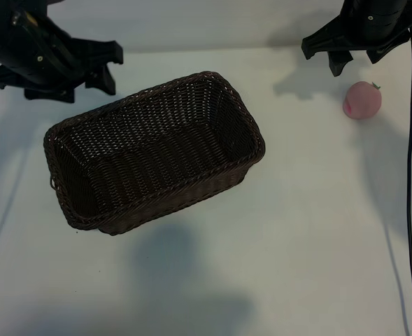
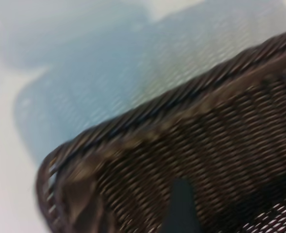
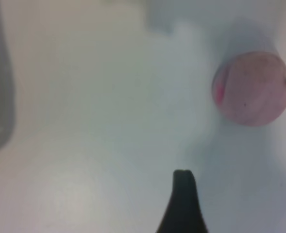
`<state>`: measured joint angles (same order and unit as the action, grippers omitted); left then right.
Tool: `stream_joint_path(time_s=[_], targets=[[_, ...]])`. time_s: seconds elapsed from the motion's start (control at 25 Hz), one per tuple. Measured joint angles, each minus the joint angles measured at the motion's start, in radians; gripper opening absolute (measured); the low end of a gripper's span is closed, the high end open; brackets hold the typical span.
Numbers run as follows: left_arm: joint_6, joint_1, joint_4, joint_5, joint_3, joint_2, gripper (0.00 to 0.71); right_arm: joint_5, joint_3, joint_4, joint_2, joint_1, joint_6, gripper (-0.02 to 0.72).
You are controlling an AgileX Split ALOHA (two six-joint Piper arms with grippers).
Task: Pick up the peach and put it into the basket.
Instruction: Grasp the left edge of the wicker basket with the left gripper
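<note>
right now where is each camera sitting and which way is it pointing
Exterior view: high above the table, looking steeply down at the basket and peach; left gripper and right gripper show at the top corners.
Left wrist view: on the left arm, aimed down at the basket's rim; one dark fingertip shows.
Right wrist view: on the right arm, aimed down at the table and peach; one fingertip shows.
Shared: exterior and left wrist both show the basket; exterior and right wrist, the peach.

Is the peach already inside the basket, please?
No, the peach lies on the table to the right of the basket, clear of its rim.
</note>
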<state>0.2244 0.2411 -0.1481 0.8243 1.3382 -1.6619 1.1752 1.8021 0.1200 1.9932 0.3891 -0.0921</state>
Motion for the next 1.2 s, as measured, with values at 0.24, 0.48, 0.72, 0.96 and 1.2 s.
stream_joint_path(time_s=[0.24, 0.48, 0.72, 0.96, 1.2], targets=[[0.143, 0.000, 0.127, 0.042, -0.070, 0.076, 0.552, 0.002, 0.000, 0.000, 0.000, 0.000, 0.000, 0.550], [0.289, 0.000, 0.187, -0.033, -0.286, 0.127, 0.552, 0.004, 0.000, -0.001, 0.000, 0.000, 0.000, 0.550], [0.394, 0.000, 0.188, -0.193, -0.432, 0.119, 0.552, 0.012, 0.000, -0.002, 0.000, 0.000, 0.000, 0.550], [0.407, 0.000, 0.178, -0.279, -0.448, 0.006, 0.552, 0.023, 0.000, -0.002, 0.000, 0.000, 0.000, 0.550], [0.407, 0.000, 0.148, -0.334, -0.449, -0.078, 0.543, 0.024, 0.000, -0.003, 0.000, 0.000, 0.000, 0.550]])
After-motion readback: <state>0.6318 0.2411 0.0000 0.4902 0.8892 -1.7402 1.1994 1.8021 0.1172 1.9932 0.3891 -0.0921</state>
